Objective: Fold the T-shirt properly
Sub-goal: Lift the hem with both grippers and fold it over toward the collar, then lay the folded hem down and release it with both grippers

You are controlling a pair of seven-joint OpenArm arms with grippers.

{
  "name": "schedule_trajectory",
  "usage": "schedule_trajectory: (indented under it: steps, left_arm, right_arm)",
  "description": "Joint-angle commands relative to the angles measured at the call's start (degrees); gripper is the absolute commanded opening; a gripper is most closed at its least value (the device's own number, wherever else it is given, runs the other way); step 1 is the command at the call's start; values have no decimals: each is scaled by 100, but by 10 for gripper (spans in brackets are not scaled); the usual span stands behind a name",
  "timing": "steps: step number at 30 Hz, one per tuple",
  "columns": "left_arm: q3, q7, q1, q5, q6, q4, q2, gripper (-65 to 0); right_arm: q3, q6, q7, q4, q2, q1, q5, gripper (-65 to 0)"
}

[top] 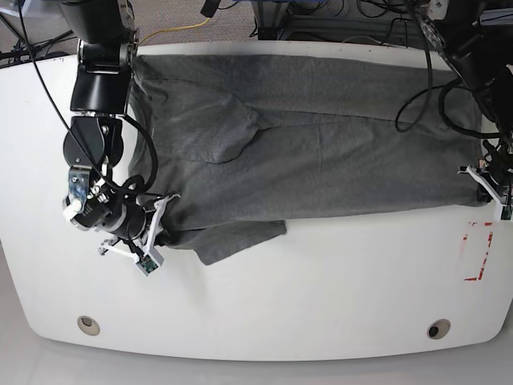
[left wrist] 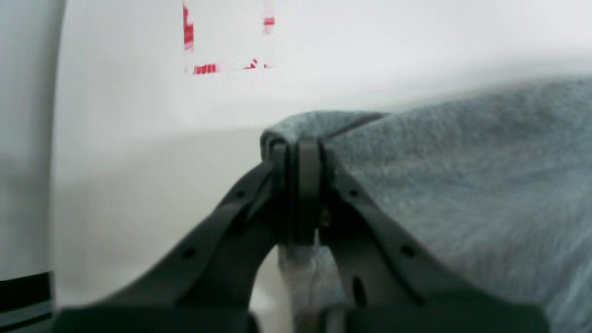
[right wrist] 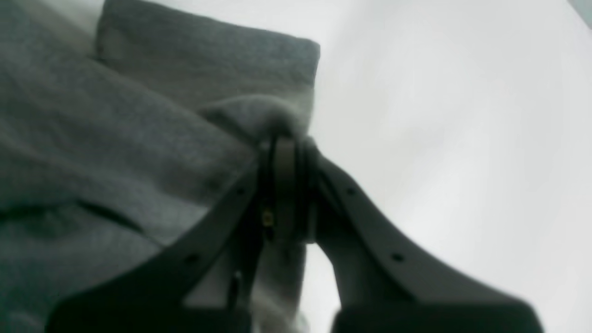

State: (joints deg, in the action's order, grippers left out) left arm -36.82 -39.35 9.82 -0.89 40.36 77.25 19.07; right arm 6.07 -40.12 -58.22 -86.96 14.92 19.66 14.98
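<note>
The grey T-shirt (top: 321,152) lies spread across the white table (top: 321,297), with one sleeve (top: 236,239) sticking out at its near edge. My right gripper (top: 164,218), on the left of the base view, is shut on the shirt's left near corner. Its wrist view shows the jaws pressed together on a bunched fold of the T-shirt (right wrist: 138,138), under the right gripper (right wrist: 284,143). On the right of the base view my left gripper (top: 481,178) is shut on the shirt's right edge. In that wrist view the left gripper (left wrist: 298,148) pinches a corner of the T-shirt (left wrist: 462,185).
Red tape marks (top: 478,253) sit on the table near its right edge, also visible as red tape marks (left wrist: 203,69) beyond the left gripper. Two round holes (top: 88,324) lie near the table's front edge. Cables (top: 433,96) hang from the arm on the right.
</note>
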Motion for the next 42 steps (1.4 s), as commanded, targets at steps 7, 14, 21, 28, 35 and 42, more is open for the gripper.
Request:
schedule_trajectory:
  steps: [7,14,21,28,35,42]
  left_arm:
    - [-41,116,-670,31,-36,1070,-30,-650]
    - [-156,116,-1189,154,-36,1422,-30,-650]
    - [-446,-359,-1875,840,-36,2064,5,-650]
    - [-446,-597,-2244,884,-36,2319,5,-650]
    - [-454,-605,-2640,884,-36,2327,-13,-650]
    - [-454,-605,-3026,867,-36,2327,-13,-650]
  right_arm:
    - [532,12,-556,-1480,77,-617,9,-650]
    - [857,12,-706,-2087,60,-1337,18,-650]
    - [928,12,-829,-2720,42,-2155,220,-650]
    - [1552,12,-1075,-2816,42,-2902,985,-650]
    - [2070,12,-1110,-2825,42,-3720,1794,-650]
    - [2123,12,-1101,-2808,16,-4212,1979,-620]
